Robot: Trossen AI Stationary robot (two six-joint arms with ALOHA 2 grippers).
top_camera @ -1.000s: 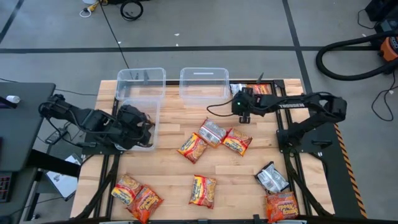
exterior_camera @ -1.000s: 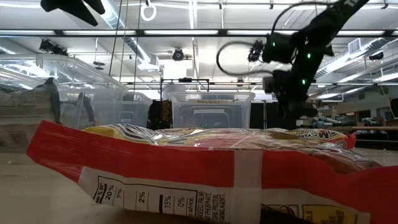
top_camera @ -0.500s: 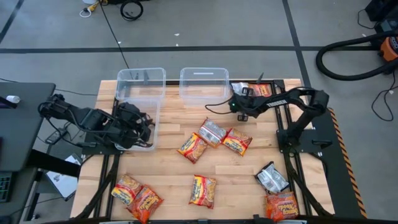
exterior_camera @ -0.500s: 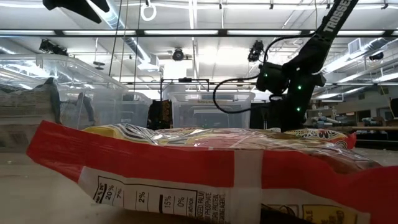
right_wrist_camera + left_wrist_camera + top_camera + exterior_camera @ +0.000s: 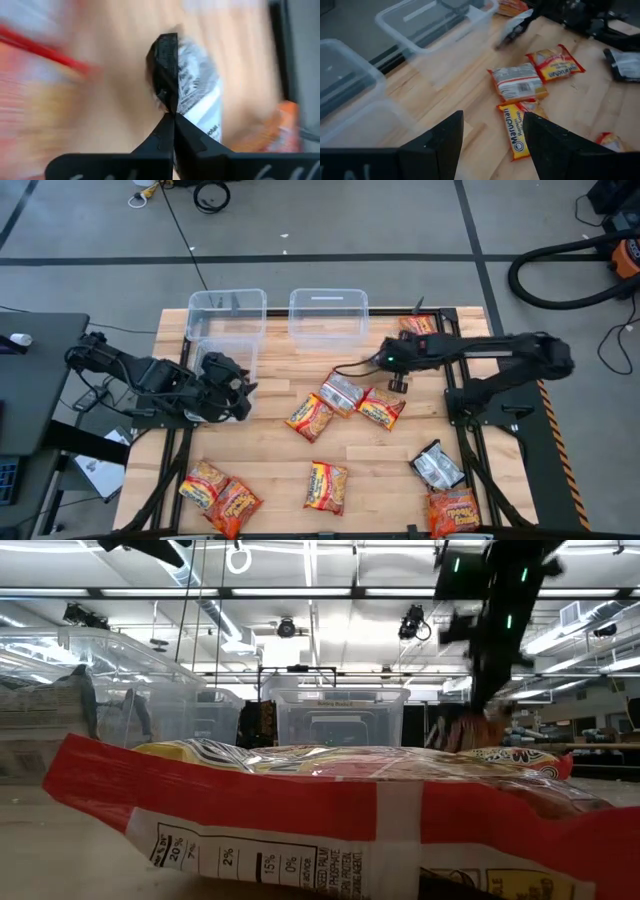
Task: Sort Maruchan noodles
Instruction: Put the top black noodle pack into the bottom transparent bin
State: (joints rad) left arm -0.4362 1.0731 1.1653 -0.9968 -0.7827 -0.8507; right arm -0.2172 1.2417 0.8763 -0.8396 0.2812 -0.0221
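Several Maruchan noodle packets lie flat on the wooden table. A silver one (image 5: pixel 340 392), a yellow-and-red one (image 5: pixel 310 417) and an orange-red one (image 5: pixel 382 407) form a cluster at the middle. Others lie near the front edge (image 5: pixel 327 485), and one orange packet (image 5: pixel 415 325) lies at the far right. My right gripper (image 5: pixel 397 380) hangs shut above the cluster's far right side, holding a silver-and-black packet in its shut fingertips (image 5: pixel 167 65). My left gripper (image 5: pixel 492 145) stands open and empty by the near left clear bin (image 5: pixel 222 360).
Two more clear bins (image 5: pixel 227 313) (image 5: pixel 328 313) stand along the far edge. A silver-black packet (image 5: pixel 437 467) and an orange one (image 5: pixel 455 510) lie at the near right, two orange ones (image 5: pixel 218 492) at the near left. In the low view a packet (image 5: pixel 330 800) fills the foreground.
My right gripper dipped beside the far middle bin, then rose and swung toward the near edge, ending over the far right side of the packet cluster. My left gripper has edged a little toward the table's middle. The silver-and-black packet by the far middle bin has been picked up.
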